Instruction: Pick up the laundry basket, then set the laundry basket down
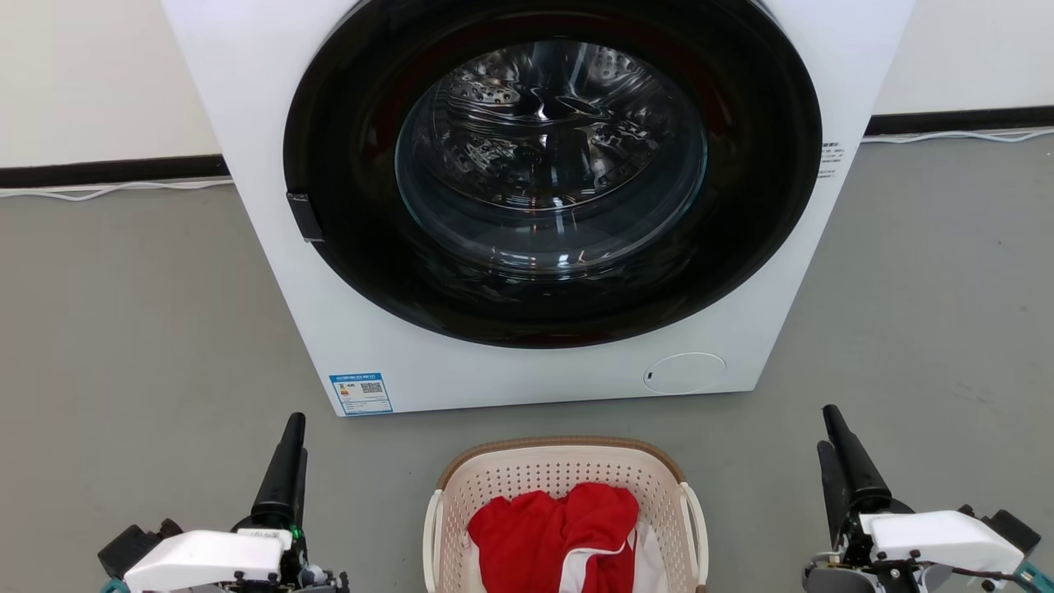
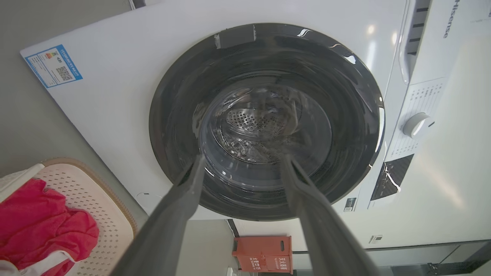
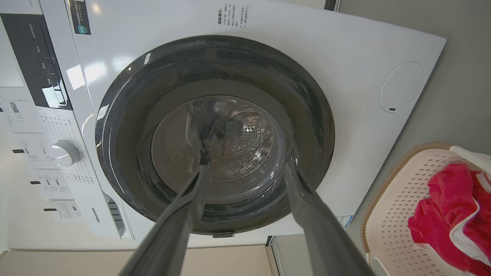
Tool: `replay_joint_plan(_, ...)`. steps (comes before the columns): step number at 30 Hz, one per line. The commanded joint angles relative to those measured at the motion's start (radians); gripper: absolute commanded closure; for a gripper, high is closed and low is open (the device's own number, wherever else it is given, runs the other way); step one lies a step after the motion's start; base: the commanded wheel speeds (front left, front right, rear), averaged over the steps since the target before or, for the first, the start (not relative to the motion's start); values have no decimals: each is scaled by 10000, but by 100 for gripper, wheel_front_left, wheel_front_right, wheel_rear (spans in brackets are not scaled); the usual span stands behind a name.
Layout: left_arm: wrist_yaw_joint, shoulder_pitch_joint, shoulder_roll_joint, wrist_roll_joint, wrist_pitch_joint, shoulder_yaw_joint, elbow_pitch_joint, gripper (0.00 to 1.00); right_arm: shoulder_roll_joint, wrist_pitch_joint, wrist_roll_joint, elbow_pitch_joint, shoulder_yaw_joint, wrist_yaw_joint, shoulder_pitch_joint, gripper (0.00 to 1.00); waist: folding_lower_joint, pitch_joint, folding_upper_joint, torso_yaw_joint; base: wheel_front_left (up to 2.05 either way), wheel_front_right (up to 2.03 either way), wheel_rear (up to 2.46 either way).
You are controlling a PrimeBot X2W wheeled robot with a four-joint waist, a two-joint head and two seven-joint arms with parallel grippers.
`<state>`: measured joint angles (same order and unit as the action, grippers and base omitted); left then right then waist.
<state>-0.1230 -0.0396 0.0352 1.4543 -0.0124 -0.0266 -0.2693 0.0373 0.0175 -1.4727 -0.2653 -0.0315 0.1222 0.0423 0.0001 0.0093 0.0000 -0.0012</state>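
Here the laundry basket [image 1: 527,476] stands on the floor [image 1: 123,329] at 6 o'clock, one wall facing the washing machine [image 1: 247,123]. Its near end is cut off, so its long axis is unclear. The left gripper [image 1: 295,428] at 7 o'clock and the right gripper [image 1: 827,424] at 5 o'clock flank it without touching, both spread wide and empty.

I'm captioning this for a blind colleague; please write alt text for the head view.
A cream laundry basket holding red clothing sits on the grey floor before a white washer. The left gripper and right gripper flank it, both open.
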Motion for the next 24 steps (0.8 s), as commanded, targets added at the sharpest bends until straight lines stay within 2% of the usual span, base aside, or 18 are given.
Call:
replay_joint_plan(1, -21, -454, 129, -318, 92, -24, 358, 0, 111, -141, 203, 400, 113, 29, 438, 0, -1, 3, 0, -1, 0, 0, 0)
replay_joint_plan(14, -29, -473, 281, -2927, 473, 315, 784, 0, 162, -523, 1543, 665, 466, 37, 512, 0, -1, 19, 0, -10, 0, 0, 0)
replay_joint_plan(24, -36, -450, 221, -4997, 767, 209, 842, 0, 299, -817, 3321, 680, 645, 43, 566, 0, -1, 19, 0, -26, 0, 0, 0)
